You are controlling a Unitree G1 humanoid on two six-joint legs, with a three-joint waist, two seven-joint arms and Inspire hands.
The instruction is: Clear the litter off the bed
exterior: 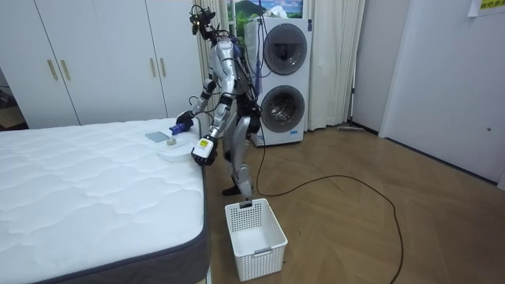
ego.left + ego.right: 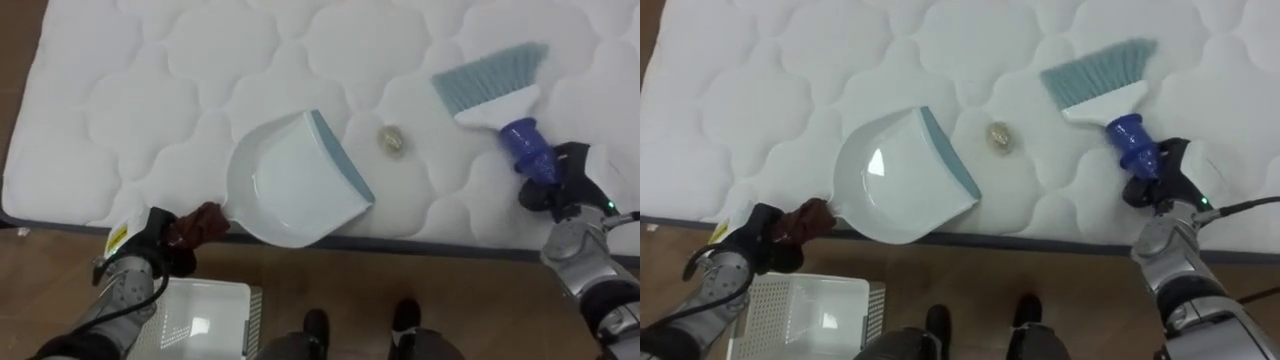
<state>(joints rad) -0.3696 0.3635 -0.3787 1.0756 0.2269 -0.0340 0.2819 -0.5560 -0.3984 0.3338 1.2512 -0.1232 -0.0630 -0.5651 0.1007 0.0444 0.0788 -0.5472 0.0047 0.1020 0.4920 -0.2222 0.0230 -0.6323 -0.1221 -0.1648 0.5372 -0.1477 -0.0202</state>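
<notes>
At the edge of the white quilted mattress [image 2: 150,80], the robot stands facing the bed, with a stacked pair of white front-loading machines [image 1: 282,79] behind it in the room view. The left hand [image 2: 150,245] is at the mattress edge, fingers curled round the brown handle [image 2: 200,225] of a white plastic dustpan with a grey-blue lip [image 2: 290,185]. The dustpan lies flat on the mattress, its handle reaching out over the bed edge and its lip facing the robot's right. A small crumpled beige scrap [image 2: 392,141] lies on the mattress just beside the lip, clear of the pan and not touching it. The right hand [image 2: 565,185] is closing round the dark blue handle of a hand brush with a white head and pale blue bristles [image 2: 495,85]. The bristles point away from the robot. The brush is near the scrap on the robot's right side, apart from it; whether the bristles touch the mattress cannot be told. The scrap therefore lies between the dustpan lip and the brush. On the wooden floor [image 1: 355,221], a white slatted plastic basket [image 1: 254,237] stands beside the bed, close to the robot's feet and below the left hand.
</notes>
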